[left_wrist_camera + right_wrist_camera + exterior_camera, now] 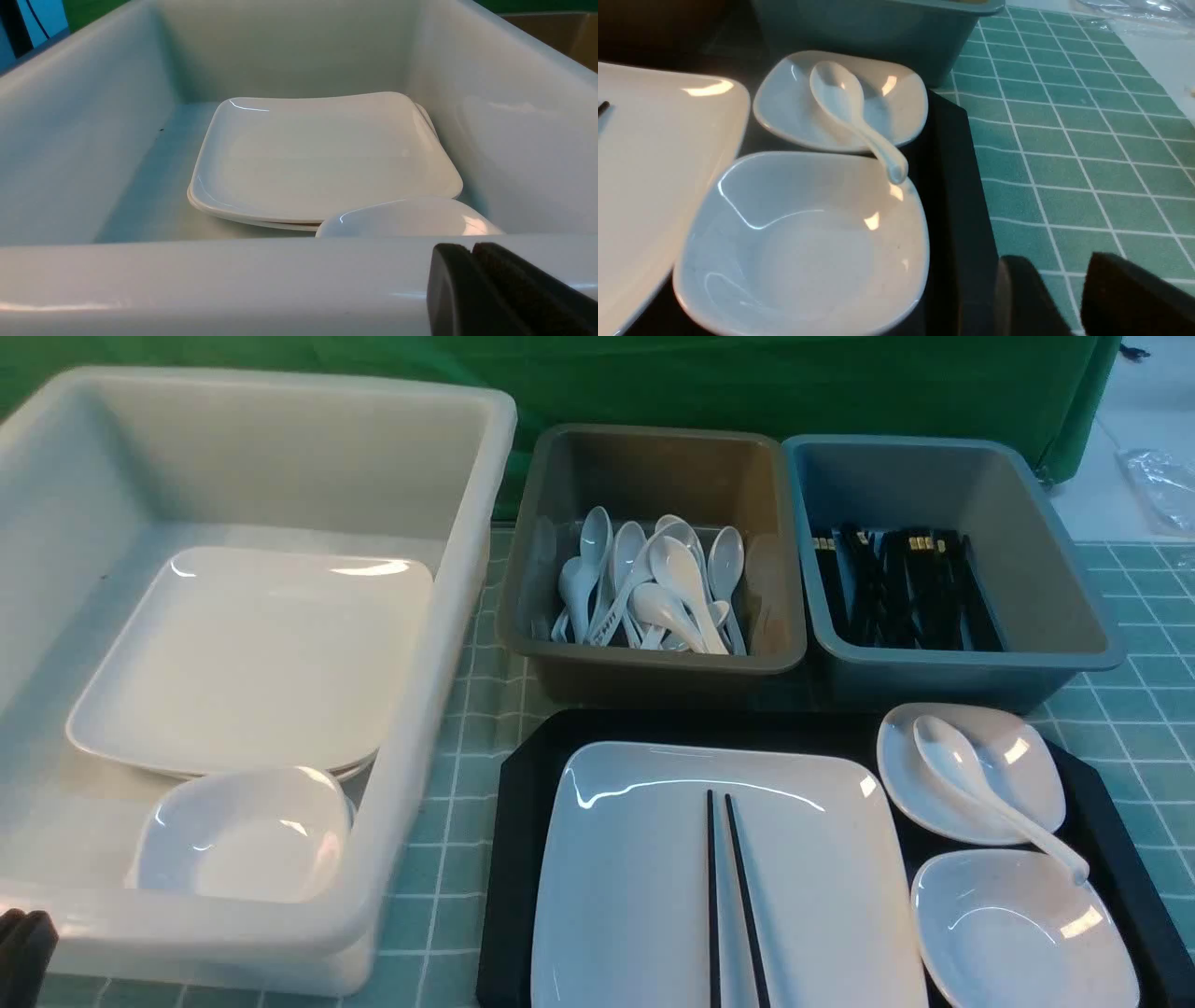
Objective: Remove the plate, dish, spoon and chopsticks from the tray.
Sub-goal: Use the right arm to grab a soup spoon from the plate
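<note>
Nothing is off the tray (532, 756) yet — plate (635, 859), chopsticks (738, 896) at six o'clock, spoon (971, 784), dishes (1022, 933) at four; my left claw (472, 280) is pinched shut; right claw (1069, 284) gapes, empty.

No text, label, brand, number or sign reads legibly in the front view or either wrist view. In the grey tub (653, 663) one spoon handle (609, 621) carries a short row of dark marks, too small and blurred to tell whether they are lettering. The black sticks (896, 588) in the blue tub (962, 663) show pale bands near their far ends, equally unreadable, while the plate (635, 877), spoon (971, 784), chopsticks (733, 896) and tray (513, 859) present plain faces with no visible marking.
</note>
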Tool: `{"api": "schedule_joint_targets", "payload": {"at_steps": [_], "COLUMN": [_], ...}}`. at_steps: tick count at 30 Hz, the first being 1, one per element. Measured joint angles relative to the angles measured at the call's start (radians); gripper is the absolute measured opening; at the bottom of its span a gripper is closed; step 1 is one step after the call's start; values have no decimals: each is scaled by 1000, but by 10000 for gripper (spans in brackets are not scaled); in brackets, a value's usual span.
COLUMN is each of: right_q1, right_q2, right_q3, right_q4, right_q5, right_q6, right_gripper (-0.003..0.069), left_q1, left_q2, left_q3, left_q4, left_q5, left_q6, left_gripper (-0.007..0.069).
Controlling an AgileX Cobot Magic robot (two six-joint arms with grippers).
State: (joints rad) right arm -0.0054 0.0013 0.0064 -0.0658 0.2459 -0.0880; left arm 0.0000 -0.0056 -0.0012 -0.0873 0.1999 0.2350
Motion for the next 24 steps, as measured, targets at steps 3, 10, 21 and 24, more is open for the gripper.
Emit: {"api": "schedule_joint_targets", "payload": {"at_steps": [3, 10, 21, 24], "right_q1": [0, 0, 0, 0], "right_q2": [0, 0, 0, 0], "right_q3": [0, 0, 0, 0], "right_q4": [0, 0, 0, 0], "right_q5": [0, -1, -2, -2], "right_q6": [0, 0, 0, 0], "right_gripper": [242, 242, 242, 242], "left_q1": [0, 0, 0, 0], "left_q2": [0, 0, 0, 0], "left_q3": [0, 0, 8, 8], "left_q4": [0, 0, -441, -453], "left_q5": [0, -1, -363, -468], "left_q6": [0, 0, -191, -200], "left_gripper": [17, 17, 17, 17]}}
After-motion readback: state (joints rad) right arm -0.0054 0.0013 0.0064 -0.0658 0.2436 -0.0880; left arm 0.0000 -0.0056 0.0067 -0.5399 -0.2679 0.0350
